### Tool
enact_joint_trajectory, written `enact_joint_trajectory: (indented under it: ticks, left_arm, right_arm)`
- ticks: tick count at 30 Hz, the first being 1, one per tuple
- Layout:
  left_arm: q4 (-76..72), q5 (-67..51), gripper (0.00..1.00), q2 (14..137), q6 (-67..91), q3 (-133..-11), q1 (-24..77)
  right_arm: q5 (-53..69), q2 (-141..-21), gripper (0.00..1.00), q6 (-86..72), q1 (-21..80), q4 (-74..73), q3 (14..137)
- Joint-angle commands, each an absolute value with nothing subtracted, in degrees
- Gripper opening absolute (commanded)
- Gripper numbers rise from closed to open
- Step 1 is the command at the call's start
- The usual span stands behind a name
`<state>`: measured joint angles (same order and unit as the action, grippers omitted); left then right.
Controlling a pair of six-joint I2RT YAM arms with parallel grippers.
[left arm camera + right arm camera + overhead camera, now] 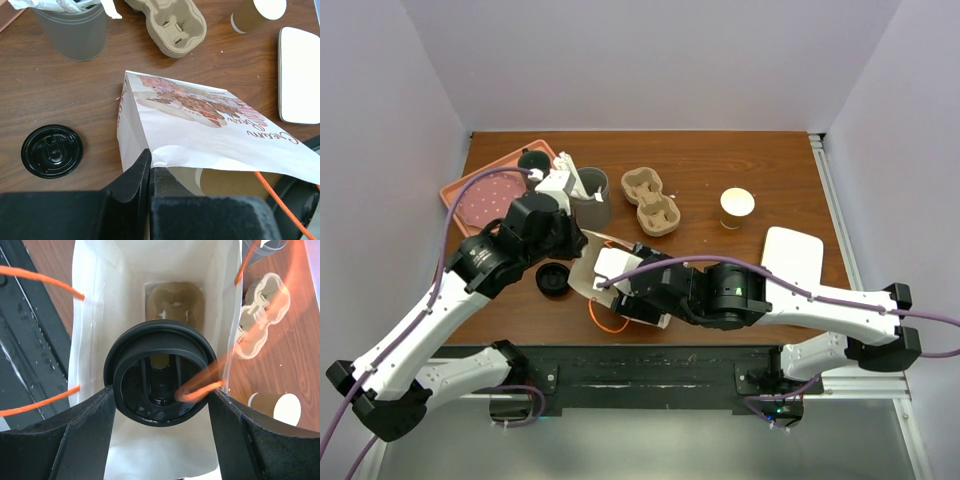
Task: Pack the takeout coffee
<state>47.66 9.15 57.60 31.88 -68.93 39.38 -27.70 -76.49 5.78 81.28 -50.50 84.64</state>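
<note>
- Our left gripper (150,162) has its fingers pressed together on the upper lip of the paper bag (200,135), which stands upright on the table (760,160). We judge that this pinch holds the mouth open so the other arm can reach in.
- Our right gripper (161,392) is spread wide, one finger against each side of a round black piece (150,337) held right in the bag's mouth. We take it to be the lidded takeout coffee.
- A cardboard carrier (172,297) sits at the far end of the bag, in line with that piece. We take it that the load is meant for one of its holes.
- One of the orange handles (40,285) crosses in front of the black piece and could snag it.
- A brown and white paper cup stands upright on the table to the right of the spare carriers (651,200). This cup is well apart from the bag, and neither gripper touches it.
- Our left arm reaches forward from its base and meets the bag from the left. Our right arm stretches leftward, low along the near edge, with its wrist aimed into the opening.
</note>
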Motion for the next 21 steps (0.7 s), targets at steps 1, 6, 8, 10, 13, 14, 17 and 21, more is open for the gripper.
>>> enact_joint_trajectory:
  ticks: [1,6,8,10,13,14,17,21]
  left_arm:
    - [43.8,9.1,0.0,54.1,31.1,-67.6,39.1]
    - [44.2,7.3,0.0,53.7,32.5,-66.5,39.1]
    - [44.4,6.2,0.0,53.4,32.7,-65.7,39.1]
    - [44.3,5.7,0.0,52.7,32.7,-64.8,39.1]
    - [44.0,4.9,0.0,52.0,32.3,-64.2,39.1]
    - [43.3,4.6,0.0,51.7,31.5,-63.9,39.1]
    - [41.0,4.2,0.0,49.8,29.9,-61.5,39.2]
    - [40.1,3.3,0.0,48.0,29.6,-60.1,39.5]
  right_arm:
    - [-26.5,-78.6,0.27,8.7,81.5,-52.9,86.4]
    - [-30.6,-81.1,0.26,10.3,82.2,-51.2,86.7]
    - [-33.0,-81.7,0.25,10.5,82.4,-50.1,86.6]
    - [-33.6,-81.8,0.26,11.6,82.5,-49.4,86.0]
    - [-35.0,-82.9,0.26,12.7,82.4,-49.1,85.6]
    - [-35.4,-83.4,0.26,13.0,82.4,-49.0,85.5]
    - [-35.7,-83.8,0.27,14.5,82.4,-48.2,83.8]
    - [-36.6,-84.7,0.26,14.2,82.4,-47.6,81.3]
